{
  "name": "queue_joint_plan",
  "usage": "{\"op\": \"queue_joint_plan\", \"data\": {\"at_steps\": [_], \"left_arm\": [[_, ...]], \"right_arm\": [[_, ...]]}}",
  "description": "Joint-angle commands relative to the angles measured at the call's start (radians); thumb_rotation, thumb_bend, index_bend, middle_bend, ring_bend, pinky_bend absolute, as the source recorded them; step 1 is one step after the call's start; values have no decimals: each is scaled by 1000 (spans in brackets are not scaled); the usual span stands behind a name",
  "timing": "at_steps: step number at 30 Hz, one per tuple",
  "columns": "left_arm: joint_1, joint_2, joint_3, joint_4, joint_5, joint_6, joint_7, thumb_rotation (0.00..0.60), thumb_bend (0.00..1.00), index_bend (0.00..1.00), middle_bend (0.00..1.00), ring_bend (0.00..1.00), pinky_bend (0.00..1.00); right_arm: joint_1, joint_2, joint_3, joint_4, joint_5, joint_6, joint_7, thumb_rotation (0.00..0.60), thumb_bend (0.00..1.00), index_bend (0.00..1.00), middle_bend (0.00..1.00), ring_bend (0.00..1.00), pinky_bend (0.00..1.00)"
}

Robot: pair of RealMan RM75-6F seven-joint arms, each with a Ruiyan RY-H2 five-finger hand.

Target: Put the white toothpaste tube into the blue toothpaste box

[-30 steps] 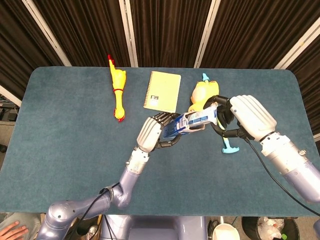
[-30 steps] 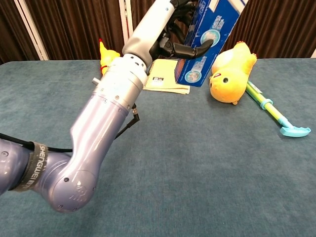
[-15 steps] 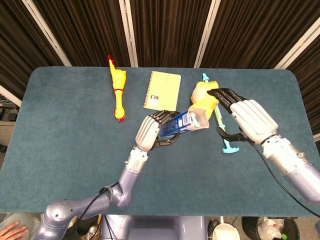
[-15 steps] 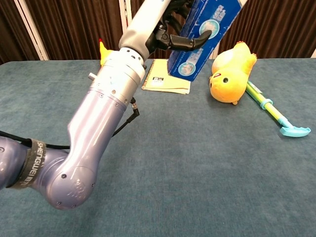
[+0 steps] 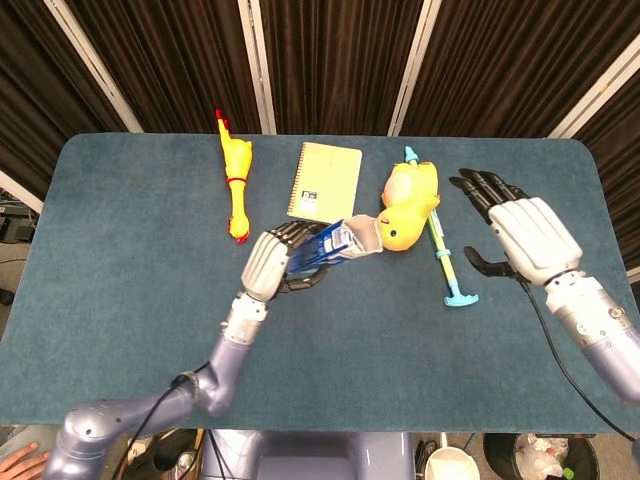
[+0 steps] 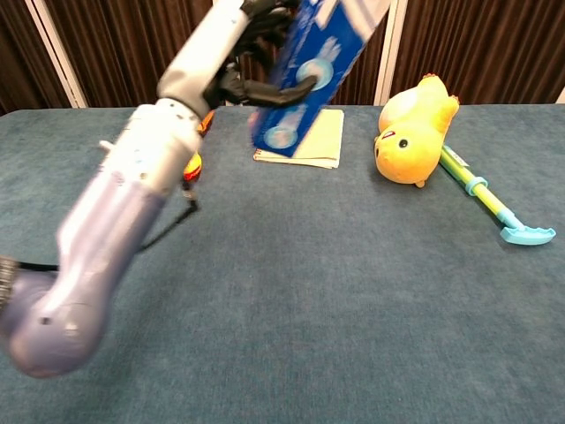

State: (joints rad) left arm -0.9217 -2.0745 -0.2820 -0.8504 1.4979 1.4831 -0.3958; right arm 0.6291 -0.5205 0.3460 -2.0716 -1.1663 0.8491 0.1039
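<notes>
Dark curtains back the tabletop [image 5: 130, 270]. Your right hand [image 5: 525, 235] has let go and spread; your left hand [image 5: 270, 263] grips the blue toothpaste box [image 5: 335, 245], tube apparently inside, swinging left.

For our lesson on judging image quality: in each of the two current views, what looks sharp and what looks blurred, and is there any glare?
Chest view: the left arm is smeared by motion blur, the box slightly soft, while the duck and table are sharp. Head view: mostly crisp, both the left hand and right hand; lighting even, shadows soft, no strong glare.
</notes>
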Motion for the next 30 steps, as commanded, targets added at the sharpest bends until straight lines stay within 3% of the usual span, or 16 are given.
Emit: {"op": "queue_joint_plan", "data": {"at_steps": [1,10,18,21,23,25,30], "left_arm": [[61,80,70,-34,20,-31,50,600,366,277,409,374,458],[171,199,193,-147,-14,-166,222,600,366,298,430,384,458],[207,265,211,-257,-79,-279,382,600,358,288,408,369,451],[216,285,205,-295,-93,-293,407,600,306,223,322,270,350],[222,299,195,-325,-96,-285,418,600,236,135,209,148,213],[226,313,185,-355,-96,-275,427,600,203,80,131,79,141],[246,369,155,-454,-94,-235,447,600,198,53,85,50,98]], "right_arm": [[-30,-34,-30,9,26,35,-24,600,398,0,44,11,188],[-41,-52,-35,-22,26,72,-46,600,398,0,44,11,188],[-58,-43,-41,-78,19,101,-69,600,399,0,44,11,188],[-65,-36,-44,-95,13,109,-75,600,398,0,44,11,188],[-71,-36,-48,-102,6,116,-78,600,398,0,44,11,188],[-76,-38,-52,-104,2,120,-80,600,399,0,44,11,188],[-95,-49,-67,-107,-21,139,-86,600,398,0,44,11,188]]}}
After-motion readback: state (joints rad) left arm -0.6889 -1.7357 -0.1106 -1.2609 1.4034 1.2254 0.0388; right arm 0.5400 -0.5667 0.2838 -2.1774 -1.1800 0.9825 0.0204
